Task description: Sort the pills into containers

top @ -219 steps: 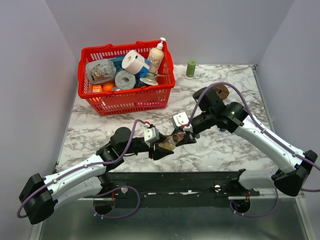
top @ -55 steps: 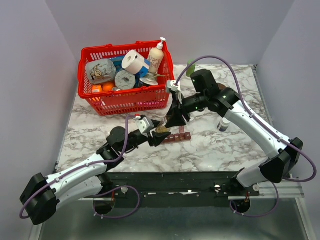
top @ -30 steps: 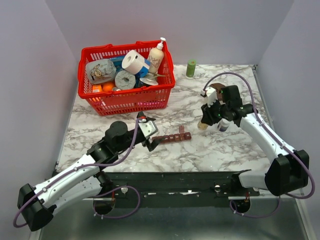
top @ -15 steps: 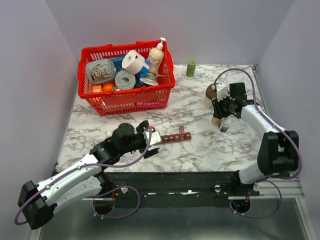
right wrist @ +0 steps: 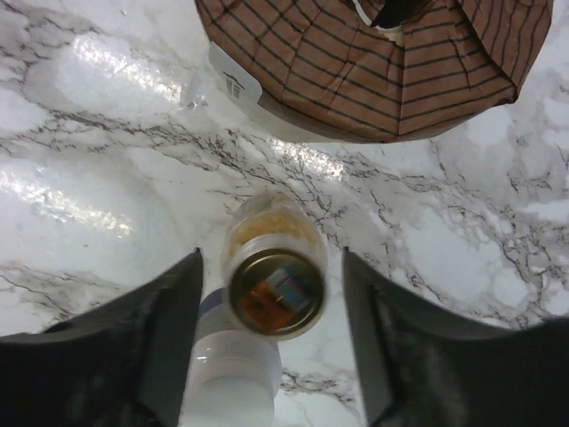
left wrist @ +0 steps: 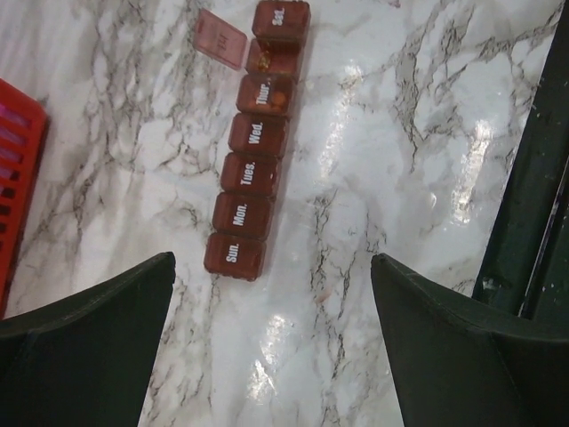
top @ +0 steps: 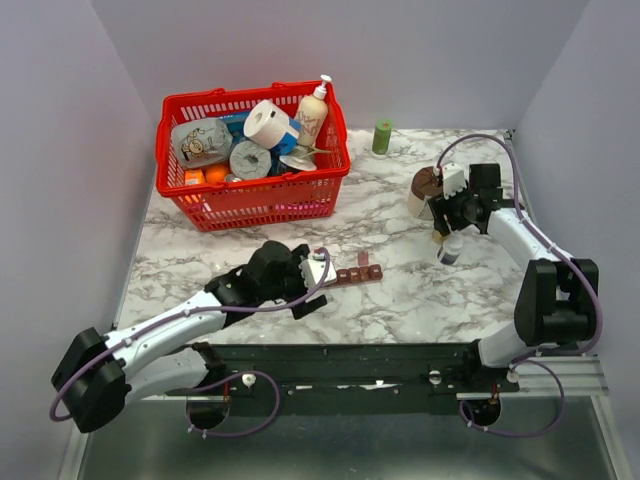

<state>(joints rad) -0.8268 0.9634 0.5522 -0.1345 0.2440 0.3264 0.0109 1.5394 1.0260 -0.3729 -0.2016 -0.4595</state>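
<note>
My left hand (left wrist: 271, 259) hangs wide open over the pill box (left wrist: 258, 133) near the front edge of the bench (top: 420, 290), while my right hand (right wrist: 271, 253), open, straddles the upright bottle (right wrist: 276, 294), seemingly stood there so nothing spills.

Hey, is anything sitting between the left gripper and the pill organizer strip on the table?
Nothing visible is. The left gripper hangs open right at the Sunday end of the pill organizer, with only bare marble table around the strip.
</note>
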